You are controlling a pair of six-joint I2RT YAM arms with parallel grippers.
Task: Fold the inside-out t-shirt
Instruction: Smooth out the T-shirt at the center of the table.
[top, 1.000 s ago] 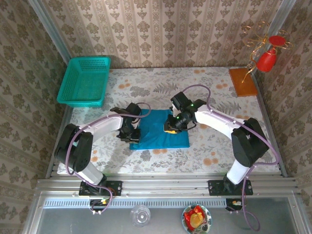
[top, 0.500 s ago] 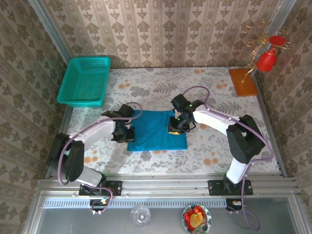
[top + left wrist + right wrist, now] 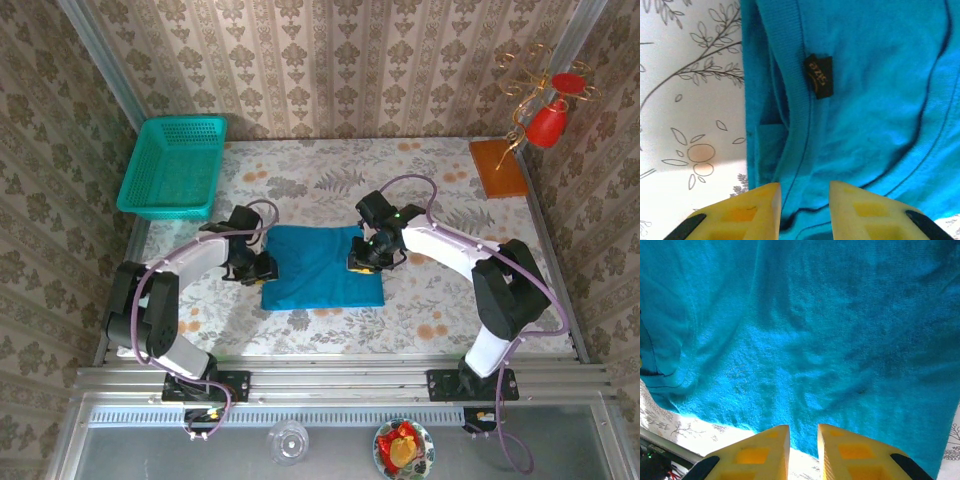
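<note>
Lying flat: soft teal t-shirt (image 3: 322, 266), rectangular fold.

t-shirt (image 3: 320, 272) mid table (image 3: 440, 200), left hand (image 3: 262, 267) at its left edge, right hand (image 3: 362, 262) at right, basket (image 3: 175, 165) behind-left

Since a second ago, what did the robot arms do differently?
The left pincer slid left to the edge of the t-shirt and opened a little, apparently letting go. The right pincer barely moved on its right side; the basket stayed put.

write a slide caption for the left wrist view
left gripper, jaws parted, over the collar and black tag of the teal t-shirt on a floral tablecloth
</note>
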